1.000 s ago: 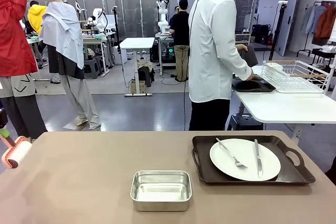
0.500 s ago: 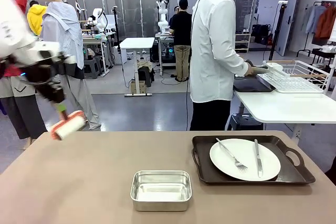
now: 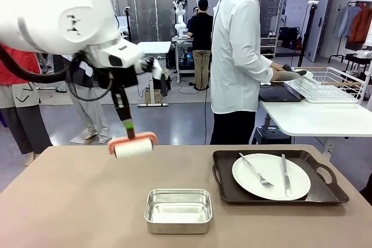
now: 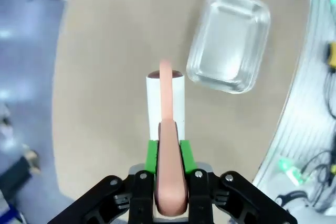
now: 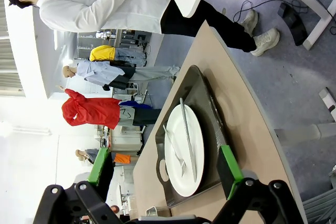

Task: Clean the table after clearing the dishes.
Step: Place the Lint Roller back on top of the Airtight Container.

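A brownish worktop (image 3: 75, 201) seen from the robot's side, with a person (image 3: 235, 56) in a white shirt standing beyond its far edge.

The left hand (image 3: 123, 110) reaches in from the left and points down, its green-padded fingers (image 4: 152, 153) pressed together on the pink handle of a lint roller (image 3: 133, 146). The white roll hangs straight below the hand, over the worktop near its far edge. Whether the roll touches the surface cannot be told.

A small rectangular steel pan (image 3: 178, 208) sits on the worktop to the right of this hand and closer to the robot, apart from the roller. In the left wrist view the pan (image 4: 229, 40) lies just past the roll's tip, off to one side.

Well to the right of the left hand, a dark brown handled tray (image 3: 216, 172) rests on the worktop. It carries a round white plate (image 3: 300, 179) with a fork (image 3: 256, 171) and a knife (image 3: 285, 175) lying on it, side by side and apart.

The right hand (image 5: 164, 161) is spread wide and grips nothing. The tray and plate lie ahead of it, between its two fingers as its own camera sees them.

Beyond both hands, the person faces a white table (image 3: 314, 120) holding a wire rack (image 3: 325, 82), with one hand at a second dark tray (image 3: 279, 94) beside the rack.
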Motion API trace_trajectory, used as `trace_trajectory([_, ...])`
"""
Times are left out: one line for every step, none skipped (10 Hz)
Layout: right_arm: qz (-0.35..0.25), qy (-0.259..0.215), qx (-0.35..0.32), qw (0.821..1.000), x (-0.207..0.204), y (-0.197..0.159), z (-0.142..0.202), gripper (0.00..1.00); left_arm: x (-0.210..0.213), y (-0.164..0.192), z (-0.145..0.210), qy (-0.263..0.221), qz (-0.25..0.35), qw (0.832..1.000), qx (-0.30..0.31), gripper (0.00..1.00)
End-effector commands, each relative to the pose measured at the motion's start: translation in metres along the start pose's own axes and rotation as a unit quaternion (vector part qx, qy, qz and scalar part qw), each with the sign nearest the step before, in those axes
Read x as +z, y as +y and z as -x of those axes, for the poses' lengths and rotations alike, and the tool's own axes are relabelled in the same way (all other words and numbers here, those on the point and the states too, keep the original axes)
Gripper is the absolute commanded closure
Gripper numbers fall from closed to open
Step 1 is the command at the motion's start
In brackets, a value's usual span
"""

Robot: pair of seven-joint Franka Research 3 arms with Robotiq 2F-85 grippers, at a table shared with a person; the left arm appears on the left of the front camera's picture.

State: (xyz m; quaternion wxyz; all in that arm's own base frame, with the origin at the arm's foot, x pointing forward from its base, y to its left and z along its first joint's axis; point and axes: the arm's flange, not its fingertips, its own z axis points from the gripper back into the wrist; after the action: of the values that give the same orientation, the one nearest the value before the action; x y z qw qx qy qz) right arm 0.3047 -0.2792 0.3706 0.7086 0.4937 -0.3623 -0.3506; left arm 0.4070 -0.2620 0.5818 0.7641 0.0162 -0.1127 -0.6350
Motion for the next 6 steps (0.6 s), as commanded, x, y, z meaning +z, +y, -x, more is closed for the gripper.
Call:
trace_trajectory([-0.006, -0.006, -0.007, 1.0, 0.001, 0.002, 0.0, 0.0, 0.0, -0.026, -0.013, 0.009, 0.015, 0.997, -0.073, 0.79])
trace_trajectory([-0.006, -0.006, -0.007, 1.0, 0.001, 0.002, 0.0, 0.0, -0.007, -0.048, -0.021, 0.012, 0.05, 0.994, -0.097, 0.79])
trace_trajectory([-0.006, -0.006, -0.007, 1.0, 0.001, 0.002, 0.0, 0.0, -0.014, -0.07, -0.026, 0.016, 0.068, 0.992, -0.108, 0.79])
trace_trajectory([-0.006, -0.006, -0.007, 1.0, 0.001, 0.002, 0.0, 0.0, -0.014, -0.081, -0.029, 0.012, 0.04, 0.993, -0.107, 0.79])
trace_trajectory([-0.006, -0.006, -0.007, 1.0, 0.001, 0.002, 0.0, 0.0, -0.015, -0.061, -0.04, 0.014, 0.045, 0.994, -0.094, 0.79])
trace_trajectory([-0.006, -0.006, -0.007, 1.0, 0.001, 0.002, 0.0, 0.0, -0.015, -0.061, -0.04, 0.014, 0.045, 0.994, -0.094, 0.79])
